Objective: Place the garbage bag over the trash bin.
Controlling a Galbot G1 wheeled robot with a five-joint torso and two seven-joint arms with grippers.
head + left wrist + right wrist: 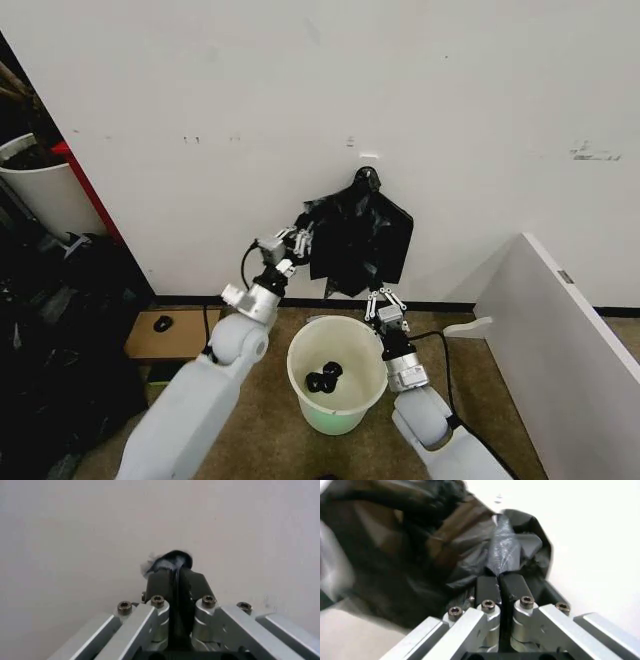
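Observation:
The garbage bag, thin glossy black plastic, hangs spread against the white wall just above the trash bin. Its top runs up to a knotted black lump on the wall, and I cannot tell where one ends and the other begins. My left gripper is shut on the bag's upper left edge; a thin black strip sticks out between its fingers. My right gripper is shut on the lower edge, with crinkled plastic bunched beyond its fingers. The round white bin stands open, with small black lumps inside.
A taller white bin with dark contents stands at the far left above dark clutter. A white panel slants along the right. A wooden board with a small dark object lies on the floor, left of the bin.

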